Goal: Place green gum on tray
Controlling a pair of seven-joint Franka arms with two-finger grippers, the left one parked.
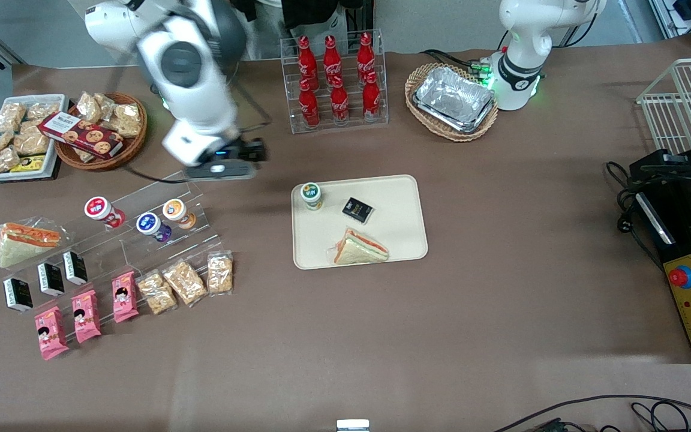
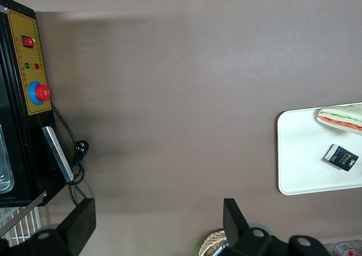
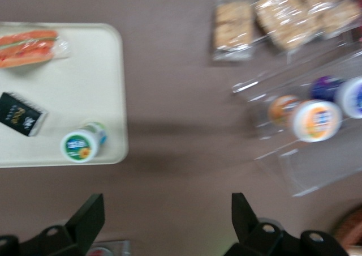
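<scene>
Standing upright on the tray (image 1: 402, 198), the green gum (image 1: 311, 195) sits in the tray corner farthest from the front cam, toward the working arm's end, just inside the rim. Also on the tray: small black packet (image 1: 357, 210) beside the gum, and a wrapped sandwich (image 1: 359, 247) nearer the front cam, all apart from each other.

Gripper (image 3: 164, 222) is empty w/ fingers (image 3: 90, 216) spread wide, nothing between them. It hangs above bare brown table (image 1: 441, 336), between the tray and the clear acrylic stand (image 1: 141, 222), clear of the gum & not touching it. In the front view the gripper's body shows above the stand's upper edge, well off the tray toward the working arm's end.

On the stand: red canister (image 1: 102, 211), purple canister (image 1: 153, 226), orange canister (image 1: 177, 212). Snack bags (image 1: 185, 282) lie nearer the front cam than those.
</scene>
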